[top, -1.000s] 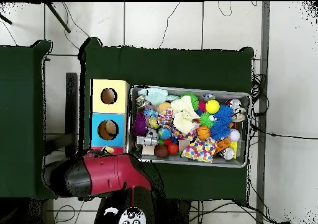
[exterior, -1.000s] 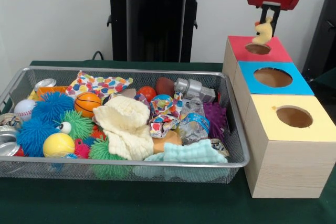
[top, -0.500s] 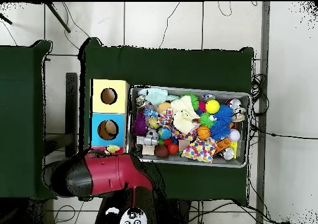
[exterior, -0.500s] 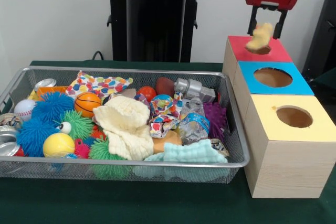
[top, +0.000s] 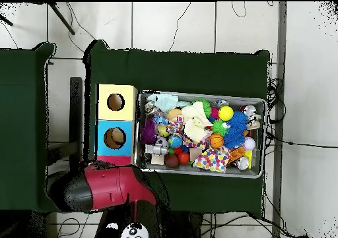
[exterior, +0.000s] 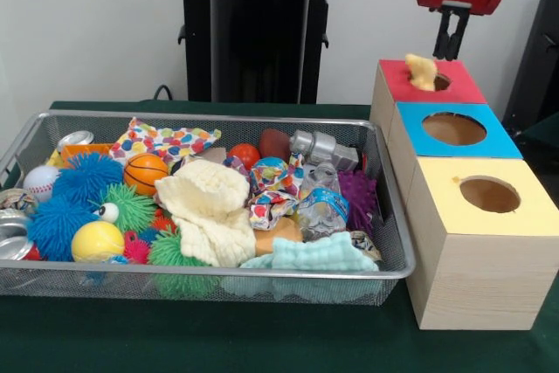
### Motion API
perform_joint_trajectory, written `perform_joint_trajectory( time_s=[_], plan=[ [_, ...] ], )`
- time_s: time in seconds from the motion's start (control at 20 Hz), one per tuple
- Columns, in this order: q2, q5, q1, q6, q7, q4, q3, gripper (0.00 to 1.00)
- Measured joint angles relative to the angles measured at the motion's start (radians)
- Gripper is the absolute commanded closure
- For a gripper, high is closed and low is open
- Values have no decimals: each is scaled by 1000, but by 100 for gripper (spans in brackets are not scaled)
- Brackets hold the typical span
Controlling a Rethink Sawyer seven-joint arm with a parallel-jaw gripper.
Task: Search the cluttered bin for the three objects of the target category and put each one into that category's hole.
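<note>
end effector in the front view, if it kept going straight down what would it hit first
Most likely the top of the red-topped box, to the right of the hole. The end effector hangs to the right of the yellow plush toy lodged at the hole; depth is unclear, so this is not certain.

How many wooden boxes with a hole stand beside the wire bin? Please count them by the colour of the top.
Red-topped box: 1
Blue-topped box: 1
Yellow-topped box: 1
Total: 3
</note>
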Motion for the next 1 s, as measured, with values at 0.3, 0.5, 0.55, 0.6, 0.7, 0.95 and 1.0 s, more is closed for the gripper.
perform_joint_trajectory(
  time_s=[0.3, 0.5, 0.55, 0.6, 0.7, 0.95, 1.0],
  plan=[
    [0, 0, -8, 0, 0, 4, 0, 100],
    [-4, 1, -27, 0, 0, 5, 0, 100],
    [-6, 3, -36, 0, 0, 5, 1, 100],
    [-7, 5, -41, 0, 0, 5, 1, 100],
    [-17, 12, -72, 13, 0, -2, 1, 100],
    [-30, 16, -142, 92, 0, -45, 1, 100],
    [-30, 16, -153, 103, 0, -53, 1, 100]
  ],
)
